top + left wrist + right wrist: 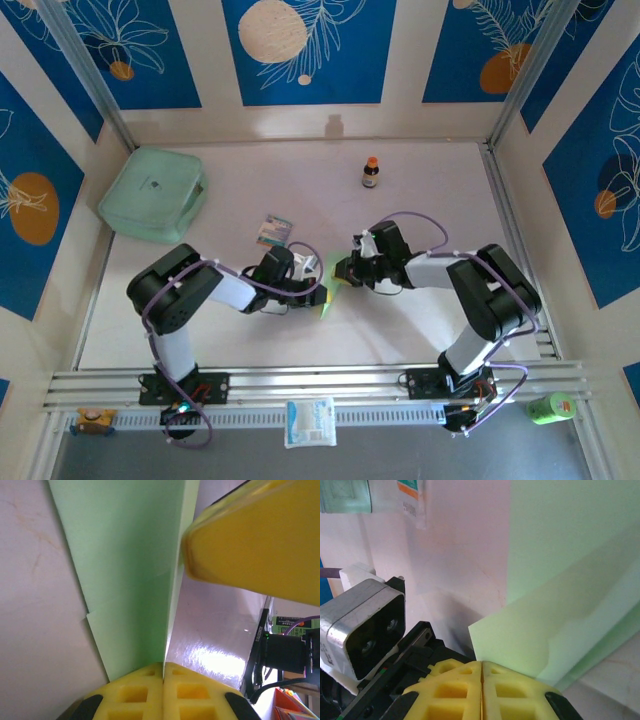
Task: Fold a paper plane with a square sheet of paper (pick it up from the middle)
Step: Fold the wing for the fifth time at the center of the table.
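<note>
1. The folding looks to be midway. The sheet of paper [329,293] stands on edge in the middle of the table [440,205] between the two arms, doubled into overlapping layers with a crease.
2. The left gripper [163,675] has its fingers pressed together on the paper's edge. The right gripper [481,675] pinches it the same way from the other side.
3. Next, I'd say, one gripper must hold firm while the other lets go to turn a flap down — pulling apart could tear such thin paper.
4. A striped packet [273,231] lies near, behind the left gripper. A small bottle [371,172] and a mint-green box [155,193] sit well apart. Nothing blocks the work, but the two grippers crowd each other closely.
</note>
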`<state>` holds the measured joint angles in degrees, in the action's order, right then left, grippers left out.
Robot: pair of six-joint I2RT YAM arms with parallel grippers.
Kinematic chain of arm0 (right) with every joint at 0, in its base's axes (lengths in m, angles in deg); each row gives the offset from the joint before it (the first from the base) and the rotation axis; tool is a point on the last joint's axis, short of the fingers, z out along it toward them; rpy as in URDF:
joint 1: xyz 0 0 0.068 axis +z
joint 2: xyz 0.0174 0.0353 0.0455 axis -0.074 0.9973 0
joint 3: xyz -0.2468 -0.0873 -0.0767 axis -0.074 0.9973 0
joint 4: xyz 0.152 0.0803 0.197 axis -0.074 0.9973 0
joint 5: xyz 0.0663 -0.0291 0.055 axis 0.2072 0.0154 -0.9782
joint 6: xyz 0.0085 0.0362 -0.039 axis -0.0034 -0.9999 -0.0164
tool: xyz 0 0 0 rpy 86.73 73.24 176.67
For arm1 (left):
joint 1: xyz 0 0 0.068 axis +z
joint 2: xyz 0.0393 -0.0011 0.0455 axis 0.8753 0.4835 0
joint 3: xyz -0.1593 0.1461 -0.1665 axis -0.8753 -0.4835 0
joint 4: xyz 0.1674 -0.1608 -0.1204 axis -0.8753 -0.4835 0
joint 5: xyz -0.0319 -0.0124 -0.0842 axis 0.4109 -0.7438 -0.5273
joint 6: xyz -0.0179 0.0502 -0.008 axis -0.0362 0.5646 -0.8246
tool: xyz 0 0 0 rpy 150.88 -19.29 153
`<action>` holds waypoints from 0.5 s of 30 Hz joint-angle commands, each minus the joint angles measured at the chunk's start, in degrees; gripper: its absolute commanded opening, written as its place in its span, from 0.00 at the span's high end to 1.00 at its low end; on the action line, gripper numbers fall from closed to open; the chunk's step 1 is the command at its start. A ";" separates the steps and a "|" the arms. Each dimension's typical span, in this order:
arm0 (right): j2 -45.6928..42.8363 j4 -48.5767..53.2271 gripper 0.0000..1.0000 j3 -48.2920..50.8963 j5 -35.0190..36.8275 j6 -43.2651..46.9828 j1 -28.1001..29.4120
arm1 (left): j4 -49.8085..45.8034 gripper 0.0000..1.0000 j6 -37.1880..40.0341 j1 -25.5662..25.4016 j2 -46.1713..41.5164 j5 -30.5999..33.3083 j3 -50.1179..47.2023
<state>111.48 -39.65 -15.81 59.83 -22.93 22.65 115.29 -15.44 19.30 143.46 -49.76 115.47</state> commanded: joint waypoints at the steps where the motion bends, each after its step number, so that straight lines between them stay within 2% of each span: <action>1: 1.86 -1.48 0.91 -1.37 -2.10 0.46 -0.75 | -1.79 1.00 -1.63 1.62 1.72 2.24 -1.85; 15: 6.90 -3.34 0.91 -3.63 -5.88 0.55 -2.64 | -2.79 1.00 -6.01 2.49 3.62 2.96 -2.52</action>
<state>117.58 -42.52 -18.08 56.23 -22.95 20.38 118.41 -21.17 20.16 144.57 -50.72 114.62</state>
